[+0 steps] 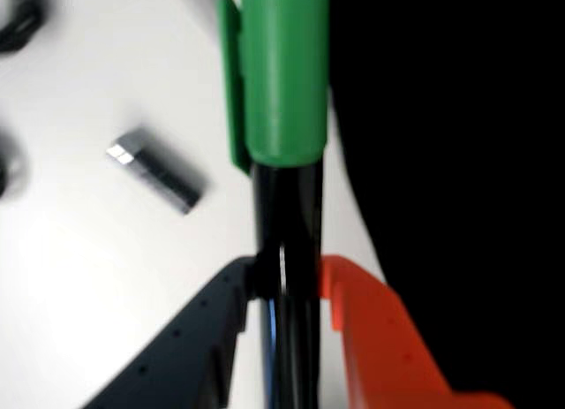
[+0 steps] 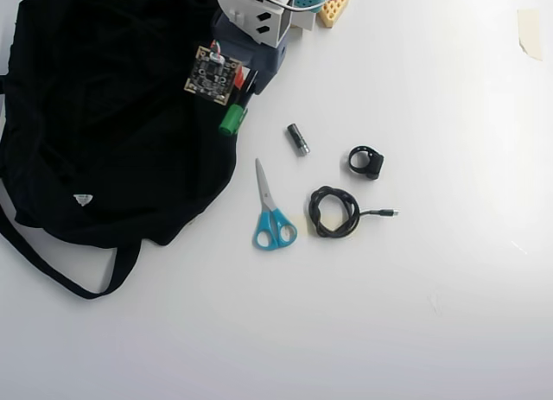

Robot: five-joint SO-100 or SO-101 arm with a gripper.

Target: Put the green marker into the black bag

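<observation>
Green plastic fills the top of the wrist view: the cap of the green marker (image 1: 282,73), whose black barrel is clamped between the dark and orange fingers of the gripper (image 1: 287,285). A battery (image 1: 156,170) lies on the white table (image 1: 97,276), left of it.

In the overhead view, the gripper (image 2: 242,87) holds the green marker (image 2: 233,118) at the right edge of the black bag (image 2: 104,115). The battery (image 2: 298,139), scissors (image 2: 271,212) and a coiled cable (image 2: 335,212) lie to the right.

text: none legible | black bag (image 2: 104,115) label: white, unreadable

One marker (image 2: 232,120), one bag (image 2: 104,115), one scissors (image 2: 270,212), one battery (image 2: 298,139), one cable (image 2: 335,212), one black ring (image 2: 366,161)
</observation>
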